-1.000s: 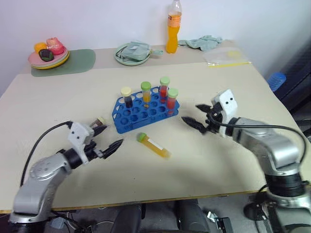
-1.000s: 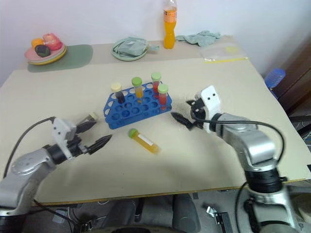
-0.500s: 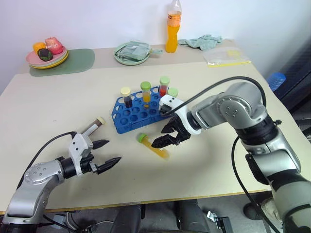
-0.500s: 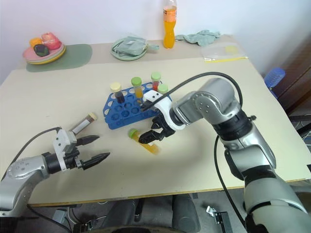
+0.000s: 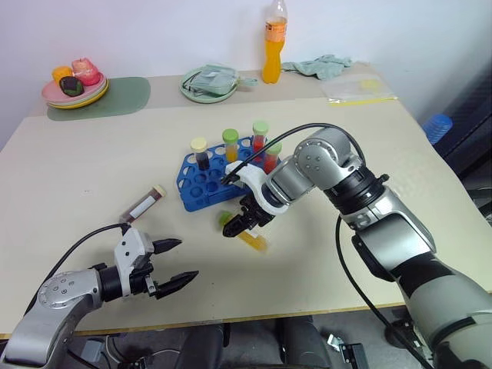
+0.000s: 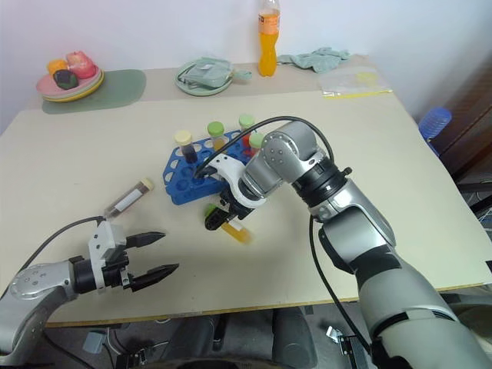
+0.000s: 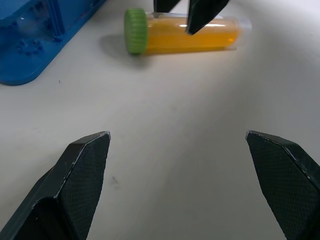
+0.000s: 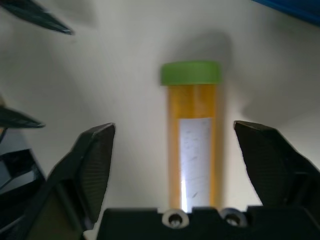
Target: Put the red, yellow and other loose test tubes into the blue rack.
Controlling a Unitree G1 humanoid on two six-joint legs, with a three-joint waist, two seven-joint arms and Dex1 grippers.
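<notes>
Fingers (image 8: 95, 165) of the right gripper (image 5: 234, 227) are straddling, half open and gripping nothing, the yellow tube (image 8: 192, 135) lying just beside the blue rack (image 5: 201, 181), which is risking rolling away if one pad is touching first.

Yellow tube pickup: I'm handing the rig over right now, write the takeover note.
Right gripper: fingers open, straddling the lying yellow tube, not gripping.
Left gripper: open, holds nothing, near the table's front edge.
Blue rack: four capped tubes standing in it.
Left to do: the yellow tube, then the dark-filled tube lying left of the rack.
</notes>
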